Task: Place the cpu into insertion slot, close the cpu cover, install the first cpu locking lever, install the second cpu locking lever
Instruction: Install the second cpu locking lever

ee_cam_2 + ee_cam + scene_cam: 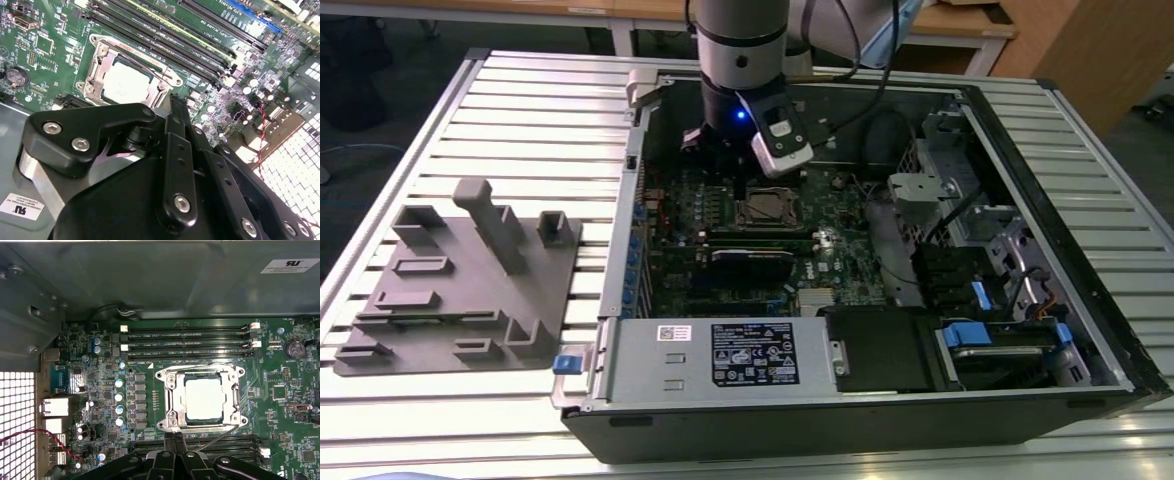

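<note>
Gripper [175,439], fingers pressed together and empty, poised beside the cpu cover [202,398] closed over the seated cpu [202,399].

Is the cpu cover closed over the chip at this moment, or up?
Closed. In both wrist views the cpu cover lies flat as a silvery frame around the cpu, whose top shows through its cut-out middle.

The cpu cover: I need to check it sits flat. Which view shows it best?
The first wrist view: the cpu cover appears whole, framing the cpu. The second wrist view shows it slanted, partly behind the gripper; the exterior view shows it distant.
</note>
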